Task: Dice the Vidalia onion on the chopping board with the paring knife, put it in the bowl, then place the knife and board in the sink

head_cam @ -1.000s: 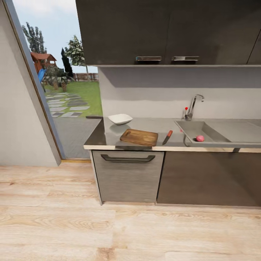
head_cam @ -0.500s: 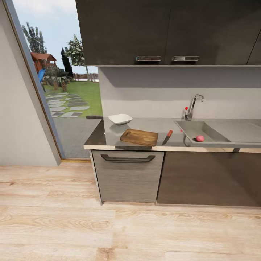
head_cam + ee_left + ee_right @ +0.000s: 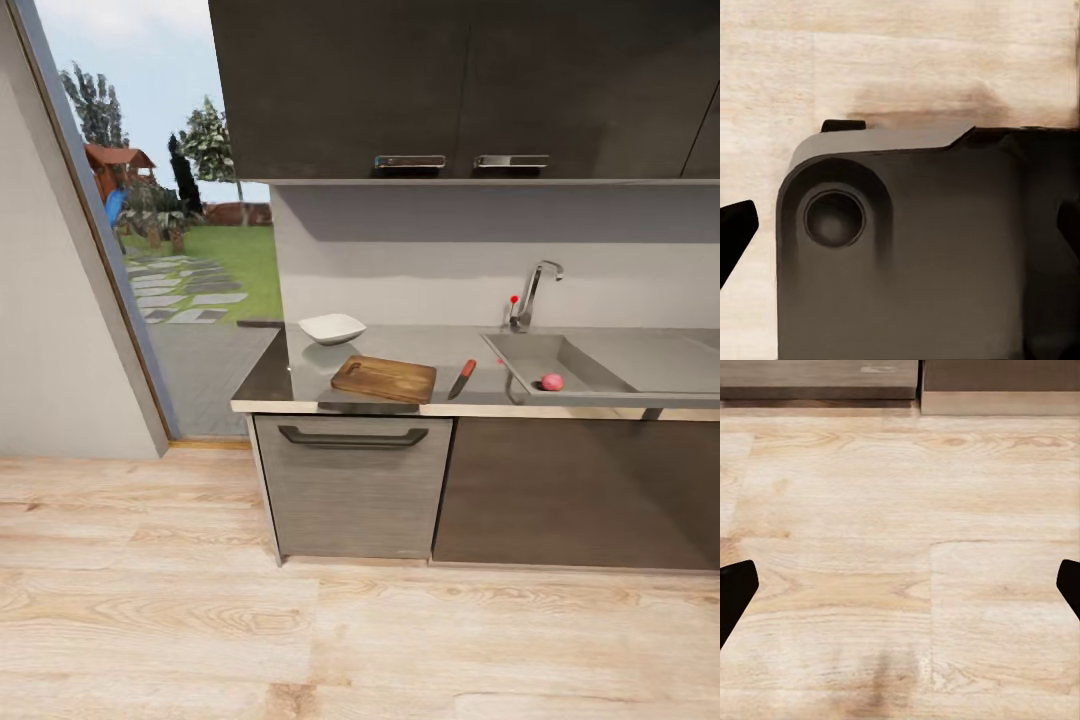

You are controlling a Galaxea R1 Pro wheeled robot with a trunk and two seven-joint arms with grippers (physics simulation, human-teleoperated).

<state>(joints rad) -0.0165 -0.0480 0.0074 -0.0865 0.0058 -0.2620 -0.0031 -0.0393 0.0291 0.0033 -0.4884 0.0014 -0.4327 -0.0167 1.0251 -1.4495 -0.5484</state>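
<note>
In the head view the grey sink (image 3: 570,358) is set in the countertop (image 3: 420,345) at the right, with a chrome tap (image 3: 530,290) behind it. A small pinkish-red onion (image 3: 551,381) lies in the basin near its front. The brown chopping board (image 3: 385,379) lies near the counter's front edge, and the red-handled paring knife (image 3: 462,378) lies between board and sink. The white bowl (image 3: 332,328) stands behind the board. My left gripper (image 3: 900,232) is open above a dark part of the robot's body. My right gripper (image 3: 900,585) is open over the wooden floor, holding nothing.
Dark wall cabinets (image 3: 460,90) hang above the counter. A grey drawer front with a dark handle (image 3: 352,436) sits under the board. A glass door (image 3: 170,250) at the left looks onto a garden. Light wooden floor (image 3: 300,630) lies between me and the counter.
</note>
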